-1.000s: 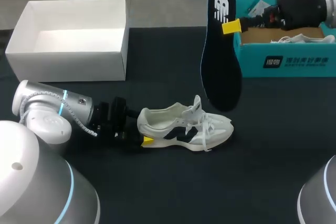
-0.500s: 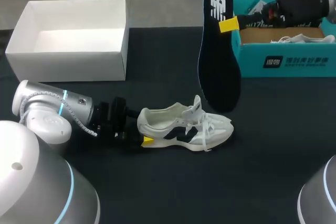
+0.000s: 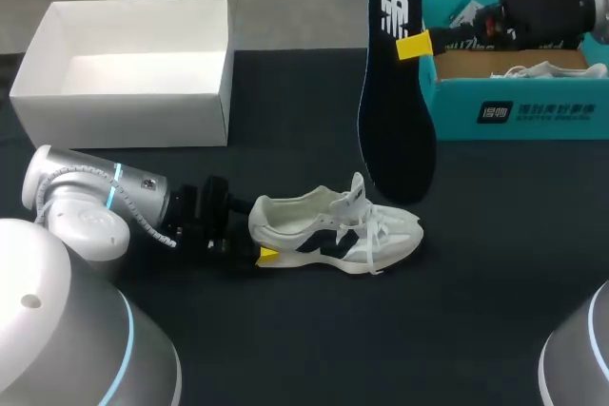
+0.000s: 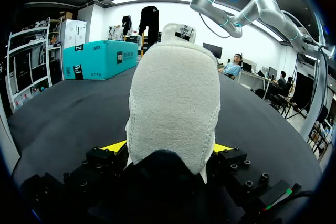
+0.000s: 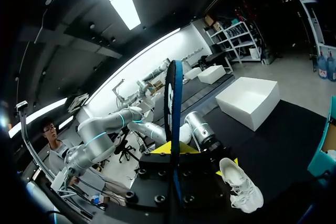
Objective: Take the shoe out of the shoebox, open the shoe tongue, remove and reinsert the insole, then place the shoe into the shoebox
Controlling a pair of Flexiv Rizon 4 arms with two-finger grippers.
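White box [image 3: 124,119] at far L of table [image 3: 314,330], open top, nothing in it; the R wrist view shows its inside bare too. Teal box [image 3: 519,111] at far R, also open: brown liner inside, something white w/ laces against the near wall, a bit of paper toward the back. Can't tell if the white thing is a whole shoe. Shoe [image 3: 333,230] is in neither box. It stands upright on the table near the middle, well apart from both, toe toward the R, heel toward the L, tongue pulled up, opening visible w/ pale lining. L gripper [image 4: 169,149] is low at the heel, fingers spread around it w/ a yellow tip on each side, both pressed to the heel, so pinching the shoe. L arm lies low along the table from the L. Insole [image 3: 395,111] is out of the shoe, dark, white logo at its upper end. It hangs near-vertical in the air, long axis up-down, lower end just behind and above the shoe's toe area; can't tell if they touch. R gripper [image 3: 416,47] comes in from the upper R, over the teal box, and pinches the insole's edge near the upper end. In the R wrist view the insole stands edge-on btwn the yellow tips, w/ shoe and L arm on the table beyond.
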